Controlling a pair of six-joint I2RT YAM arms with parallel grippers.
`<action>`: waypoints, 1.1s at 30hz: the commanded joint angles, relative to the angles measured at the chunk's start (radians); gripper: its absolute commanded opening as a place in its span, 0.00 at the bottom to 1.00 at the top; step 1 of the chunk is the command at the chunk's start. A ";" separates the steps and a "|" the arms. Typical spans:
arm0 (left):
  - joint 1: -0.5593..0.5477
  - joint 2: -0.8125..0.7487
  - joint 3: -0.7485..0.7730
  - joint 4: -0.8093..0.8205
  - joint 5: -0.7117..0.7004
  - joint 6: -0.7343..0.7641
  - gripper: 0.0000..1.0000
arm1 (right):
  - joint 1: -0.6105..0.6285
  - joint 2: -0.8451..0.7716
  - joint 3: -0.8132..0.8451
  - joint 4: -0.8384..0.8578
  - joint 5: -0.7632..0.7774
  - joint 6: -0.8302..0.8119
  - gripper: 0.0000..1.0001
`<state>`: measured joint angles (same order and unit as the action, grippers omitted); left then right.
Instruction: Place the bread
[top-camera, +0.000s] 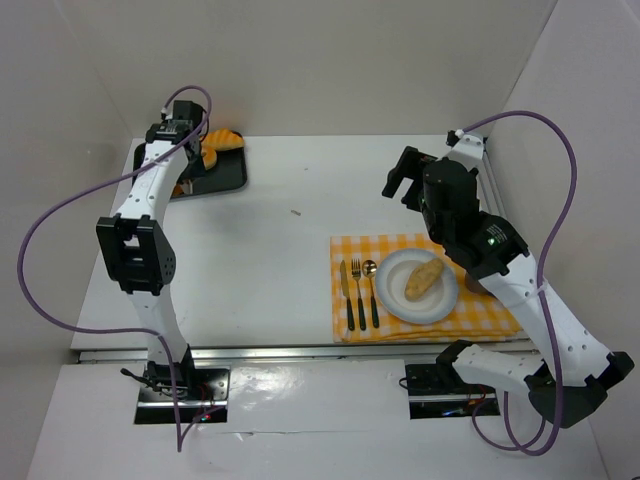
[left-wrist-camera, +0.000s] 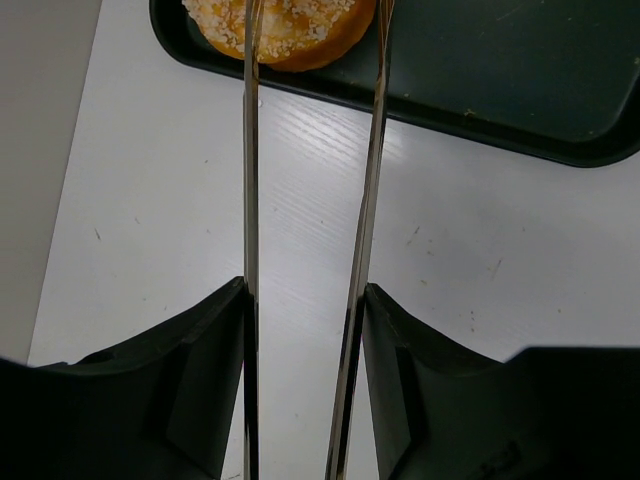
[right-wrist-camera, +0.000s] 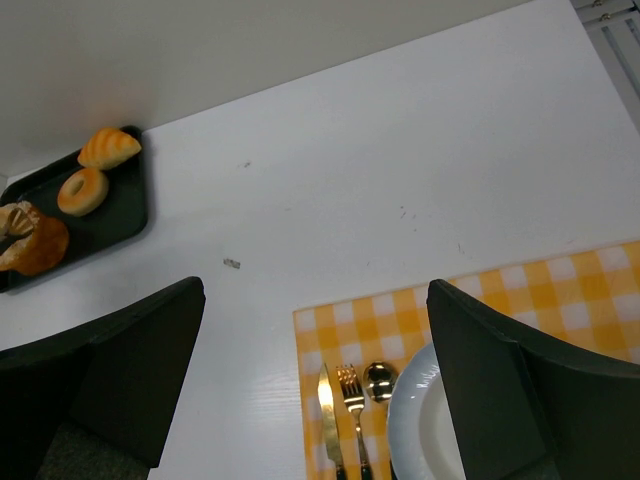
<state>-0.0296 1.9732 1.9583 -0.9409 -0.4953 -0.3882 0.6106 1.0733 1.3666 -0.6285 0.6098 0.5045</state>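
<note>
I see the left gripper (left-wrist-camera: 315, 20), jaws partly apart, over a sesame bun (left-wrist-camera: 300, 30) on the dark tray (left-wrist-camera: 500, 80) at the far left of the counter (top-camera: 290, 250); the right gripper (right-wrist-camera: 315, 290), jaws wide, hangs near a roll (top-camera: 423, 281) on the plate (top-camera: 395, 300).

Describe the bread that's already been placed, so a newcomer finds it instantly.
Look at the yellow checked placemat at the near right. On it sits a white plate, right of the knife, fork and spoon. The pale oblong roll lying on that plate is the only bread off the dark tray.
</note>
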 joint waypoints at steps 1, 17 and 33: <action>0.003 0.039 0.028 0.010 -0.042 0.028 0.59 | -0.005 -0.003 -0.001 0.061 -0.002 -0.004 0.99; 0.034 0.108 0.080 -0.009 -0.008 0.017 0.57 | -0.005 0.007 -0.011 0.061 -0.012 -0.004 0.99; 0.025 0.150 0.151 -0.062 -0.028 0.008 0.23 | -0.005 0.016 -0.011 0.070 -0.030 -0.004 0.99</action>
<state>-0.0051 2.1563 2.0666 -0.9890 -0.4953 -0.3904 0.6106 1.0901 1.3605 -0.6205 0.5850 0.5045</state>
